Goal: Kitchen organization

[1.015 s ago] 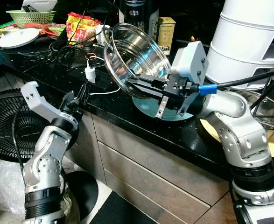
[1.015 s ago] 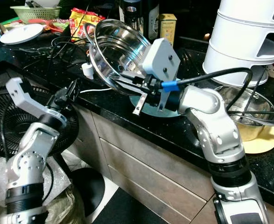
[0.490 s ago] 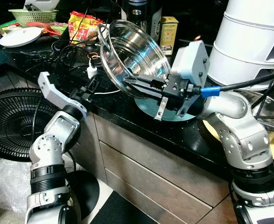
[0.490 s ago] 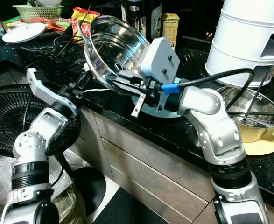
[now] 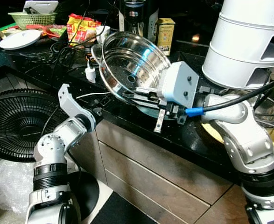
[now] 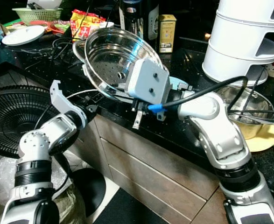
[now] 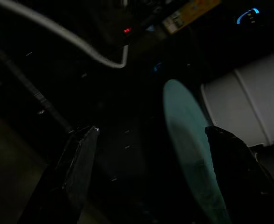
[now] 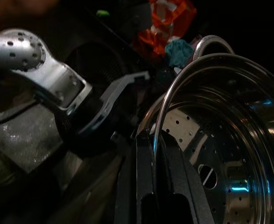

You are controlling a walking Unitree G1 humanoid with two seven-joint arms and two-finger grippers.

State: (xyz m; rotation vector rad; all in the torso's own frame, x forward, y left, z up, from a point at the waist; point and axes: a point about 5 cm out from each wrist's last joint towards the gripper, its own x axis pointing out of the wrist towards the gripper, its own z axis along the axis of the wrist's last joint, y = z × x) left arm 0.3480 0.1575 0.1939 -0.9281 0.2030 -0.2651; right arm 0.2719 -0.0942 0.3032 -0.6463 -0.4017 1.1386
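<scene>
Steel steamer pan [image 5: 129,63] tilted, its rim pinched by the right gripper [image 8: 156,154]; left gripper [image 7: 148,154] spread beside the counter [image 5: 127,119]

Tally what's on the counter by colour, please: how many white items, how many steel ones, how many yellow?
White: at least 4 - tiered rack, plate, plug adapter, cup
Steel: 2 - perforated steamer insert clamped by the right pincer, bowl at the right
Yellow: 3 - box, snack packet, round board
Total: at least 9
</scene>
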